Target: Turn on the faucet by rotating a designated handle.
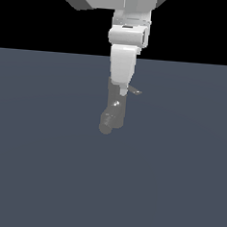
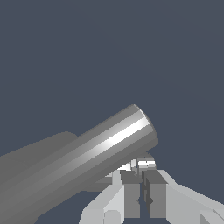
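In the exterior view, the white Panda arm [image 1: 124, 44] is hanging down from the top edge at the middle of the picture, and its lower links are covering the upper part of the faucet [image 1: 114, 108], so the flat top of that dull-grey cylinder is not showing. The faucet is standing upright on the flat slate-blue counter [image 1: 39, 167], near the middle of the picture, with a small bright glint on its body. Its stubby round-ended spout [image 1: 106, 124] is slanting down and toward the exterior view's left, at the foot of the cylinder. The handle [image 1: 134, 91], a thin grey rod, is sticking out sideways toward the exterior view's right, tipping slightly down at its free end, just beside the arm's lowest white link. The fingers are mostly hidden behind the arm here, so their state cannot be told from this view. In the wrist view, a grey metallic cylinder [image 2: 87, 153] with a bright streak along it is filling the near field, its long axis running on a diagonal across the picture and ending in a round face. The fingers [image 2: 131, 197] are showing beside and partly behind it, their two dark pads standing close together with only a thin gap between them; whether they are pinching anything cannot be told.
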`<state>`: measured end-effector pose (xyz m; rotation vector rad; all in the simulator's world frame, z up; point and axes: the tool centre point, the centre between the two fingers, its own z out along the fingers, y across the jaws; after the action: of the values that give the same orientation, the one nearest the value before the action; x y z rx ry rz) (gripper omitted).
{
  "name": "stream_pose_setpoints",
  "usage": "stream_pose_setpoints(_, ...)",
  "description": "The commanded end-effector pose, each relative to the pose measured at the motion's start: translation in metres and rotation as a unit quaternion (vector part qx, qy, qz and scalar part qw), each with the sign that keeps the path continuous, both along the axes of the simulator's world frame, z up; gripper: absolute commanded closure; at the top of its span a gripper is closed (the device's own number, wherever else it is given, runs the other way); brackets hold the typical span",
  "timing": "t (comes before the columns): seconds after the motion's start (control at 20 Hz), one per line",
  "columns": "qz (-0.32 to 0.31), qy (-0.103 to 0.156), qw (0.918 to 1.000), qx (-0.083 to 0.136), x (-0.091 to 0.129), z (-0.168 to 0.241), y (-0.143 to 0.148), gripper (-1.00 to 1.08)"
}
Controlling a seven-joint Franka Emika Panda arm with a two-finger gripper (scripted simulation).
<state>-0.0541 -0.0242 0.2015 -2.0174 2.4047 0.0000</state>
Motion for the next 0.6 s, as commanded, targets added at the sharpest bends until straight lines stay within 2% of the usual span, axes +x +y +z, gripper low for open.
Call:
stream_pose_setpoints(0.0, 0.000, 0.000, 1.0000, 0.000, 0.002, 0.000, -0.003, 1.08)
stream_pose_setpoints(0.55, -0.005, 0.000, 1.0000, 0.000, 0.023, 0.000, -0.038, 1.08)
